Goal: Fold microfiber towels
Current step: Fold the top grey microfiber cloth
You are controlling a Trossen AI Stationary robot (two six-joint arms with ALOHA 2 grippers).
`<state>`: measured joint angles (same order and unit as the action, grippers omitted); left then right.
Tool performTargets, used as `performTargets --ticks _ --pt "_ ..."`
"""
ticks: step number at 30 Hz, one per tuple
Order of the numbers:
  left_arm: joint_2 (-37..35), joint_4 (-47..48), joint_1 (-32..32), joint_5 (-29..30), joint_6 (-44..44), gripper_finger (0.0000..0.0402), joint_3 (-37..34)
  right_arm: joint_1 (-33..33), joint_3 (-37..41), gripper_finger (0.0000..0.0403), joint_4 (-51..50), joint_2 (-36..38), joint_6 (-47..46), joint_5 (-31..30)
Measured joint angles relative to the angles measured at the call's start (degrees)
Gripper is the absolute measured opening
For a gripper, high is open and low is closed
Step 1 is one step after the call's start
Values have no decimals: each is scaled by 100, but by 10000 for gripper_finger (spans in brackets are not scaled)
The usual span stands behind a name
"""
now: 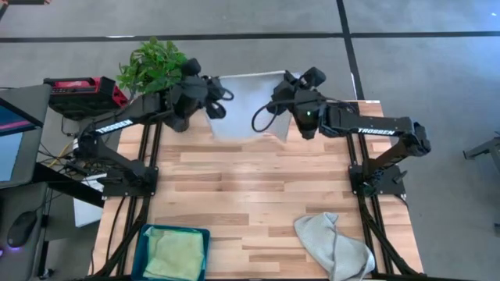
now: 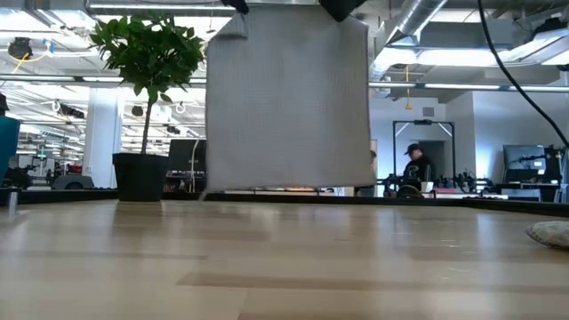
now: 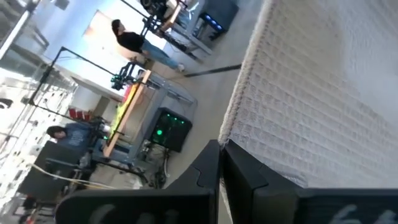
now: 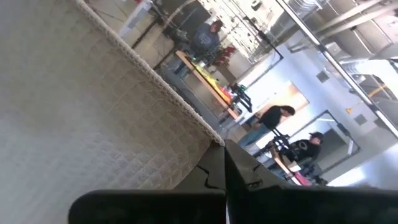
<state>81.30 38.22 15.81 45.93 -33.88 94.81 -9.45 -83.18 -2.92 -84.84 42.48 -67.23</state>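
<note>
1. A pale wooden table (image 1: 258, 187) of butcher-block planks stands on a grey floor (image 1: 437, 78) crossed by dark lines.
2. At the table's far left corner stands a leafy potted plant (image 2: 147, 62) in a black pot.
3. Beside the plant, off the table, lies a red case (image 1: 82, 87).
4. Left of the table sits a monitor (image 1: 12, 140), with a mouse (image 1: 22, 228) near it.
5. Beyond the table, an open hall shows ceiling ducts (image 2: 427, 18), strip lights and workbenches, where a person in a cap (image 2: 415, 164) sits.

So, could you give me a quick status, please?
Left gripper and right gripper shut on grey towel, hanging clear of table. Nothing in the way.
</note>
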Motion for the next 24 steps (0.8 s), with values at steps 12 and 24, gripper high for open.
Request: performTargets --ticks 12,24 --pt "310 242 -8 -93 -13 0 -3 -81 0 8 -891 8 -512 75" --pt "319 2194 -1021 -1170 2349 0 -355 712 112 8 -4882 -31 -4988 1510"
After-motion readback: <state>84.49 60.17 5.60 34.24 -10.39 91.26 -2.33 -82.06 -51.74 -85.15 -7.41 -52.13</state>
